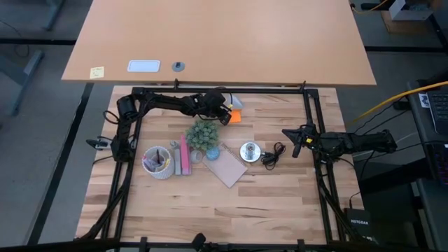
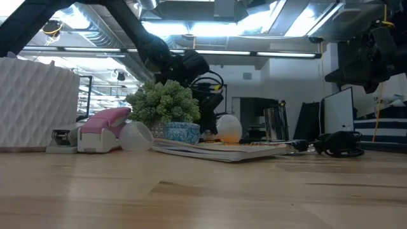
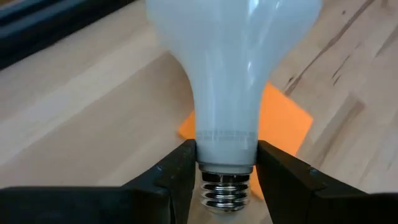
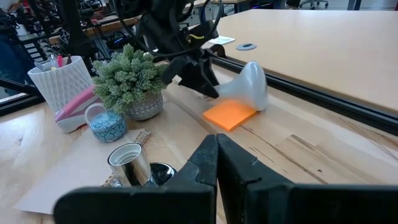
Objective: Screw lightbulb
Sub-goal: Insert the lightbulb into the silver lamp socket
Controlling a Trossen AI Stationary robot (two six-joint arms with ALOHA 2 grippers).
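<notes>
The lightbulb (image 3: pixel 230 62) has a frosted white globe, a pale neck and a ribbed metal screw base. It is at the table's far middle, by an orange sticky note (image 4: pixel 229 116), and also shows in the right wrist view (image 4: pixel 250 84) and the high view (image 1: pixel 235 103). My left gripper (image 3: pixel 227 163) is shut on the bulb. The shiny socket (image 1: pixel 250 150) with its black cord (image 1: pixel 273 155) stands upright on the table, nearer the middle. My right gripper (image 4: pixel 216 155) is shut and empty, above the table to the right of the socket (image 4: pixel 129 163). My left gripper pinches the bulb's neck (image 3: pixel 227 142) just above the screw base, one finger (image 3: pixel 180 167) on each side. The fingers come from the table's left, slanting down, and the screw base points back between them. The globe points away, low over the table by the orange note; whether it touches the table I cannot tell.
A potted green plant (image 1: pixel 203 134), a small blue bowl (image 1: pixel 212 152), a pink stapler (image 1: pixel 184 155), a white pen cup (image 1: pixel 157 162) and a pinkish-brown notebook (image 1: pixel 227 169) crowd the area left of the socket. A black frame (image 1: pixel 308 112) borders the worktop.
</notes>
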